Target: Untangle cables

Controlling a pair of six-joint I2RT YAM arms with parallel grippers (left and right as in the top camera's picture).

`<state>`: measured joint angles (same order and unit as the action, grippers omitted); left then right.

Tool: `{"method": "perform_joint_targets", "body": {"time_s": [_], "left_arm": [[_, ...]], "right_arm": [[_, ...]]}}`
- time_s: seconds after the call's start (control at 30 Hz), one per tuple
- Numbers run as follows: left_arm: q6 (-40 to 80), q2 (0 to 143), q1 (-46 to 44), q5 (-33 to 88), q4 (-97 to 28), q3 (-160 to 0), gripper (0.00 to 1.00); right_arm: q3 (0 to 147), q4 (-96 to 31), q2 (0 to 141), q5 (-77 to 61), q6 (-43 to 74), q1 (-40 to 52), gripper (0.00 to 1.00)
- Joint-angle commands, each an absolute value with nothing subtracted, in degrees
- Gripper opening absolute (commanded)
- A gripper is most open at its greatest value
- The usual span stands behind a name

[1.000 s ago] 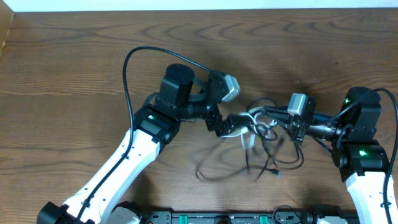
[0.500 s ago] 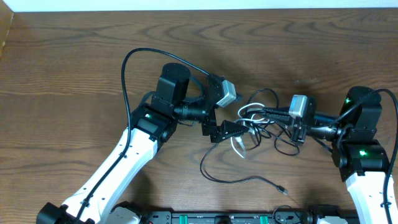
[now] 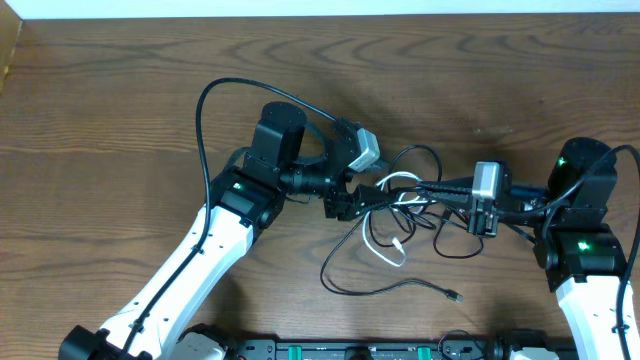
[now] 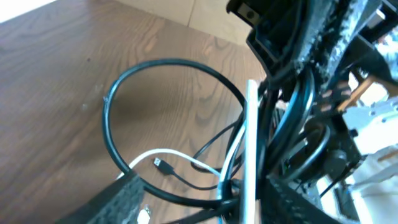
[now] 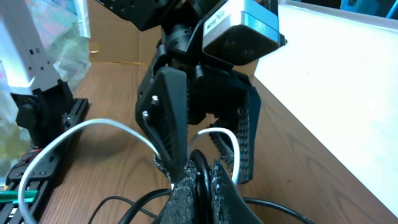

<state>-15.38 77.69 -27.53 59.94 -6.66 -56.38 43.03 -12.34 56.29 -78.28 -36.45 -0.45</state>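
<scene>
The cables (image 3: 402, 203) are a bundle of thin black and white cords strung between my two grippers at mid table. My left gripper (image 3: 357, 200) is at the bundle's left end, its fingers (image 4: 205, 200) apart with black and white cords running between them. My right gripper (image 3: 425, 188) is shut on a black cable (image 5: 200, 163) at the bundle's right end. A white loop (image 3: 384, 245) hangs toward the front. A black loop (image 4: 166, 61) and a small plug (image 4: 163, 165) show in the left wrist view.
A loose black cord trails across the wood to a plug end (image 3: 455, 296) at the front right. The thick black arm cable (image 3: 205, 120) arcs over the left arm. A black rail (image 3: 400, 350) runs along the front edge.
The bundle has spread out and sagged: the white loop dropped toward the front and a black cord end slid out to the front right. My right gripper rose slightly.
</scene>
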Motion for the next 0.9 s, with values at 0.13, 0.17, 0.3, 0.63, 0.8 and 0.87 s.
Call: {"method": "perform_joint_targets", "body": {"time_s": [0.13, 0.17, 0.3, 0.63, 0.8, 0.87], "left_arm": [[-16.01, 77.47, -27.29, 61.67, -6.81, -55.94, 0.44], [-16.03, 77.47, -27.29, 62.54, -6.81, -55.94, 0.44], [-16.01, 77.47, -27.33, 64.58, -6.81, -55.94, 0.44], [-16.01, 77.47, -27.33, 64.95, -6.83, -55.94, 0.45], [-16.01, 77.47, -27.33, 65.56, -6.83, -55.94, 0.46], [-16.01, 77.47, -27.35, 65.56, -6.81, -55.94, 0.49]], "right_arm": [[43.29, -11.73, 56.14, -82.76, -35.77, 0.05, 0.01], [43.29, -11.53, 56.14, -82.78, -35.59, 0.05, 0.01], [43.29, -11.2, 56.14, -83.18, -35.59, 0.05, 0.01], [43.29, -7.79, 56.14, -85.97, -32.8, 0.05, 0.01], [43.29, -4.91, 56.14, -86.21, -28.97, 0.05, 0.01], [43.29, -3.77, 56.14, -86.61, -28.01, 0.05, 0.01]]}}
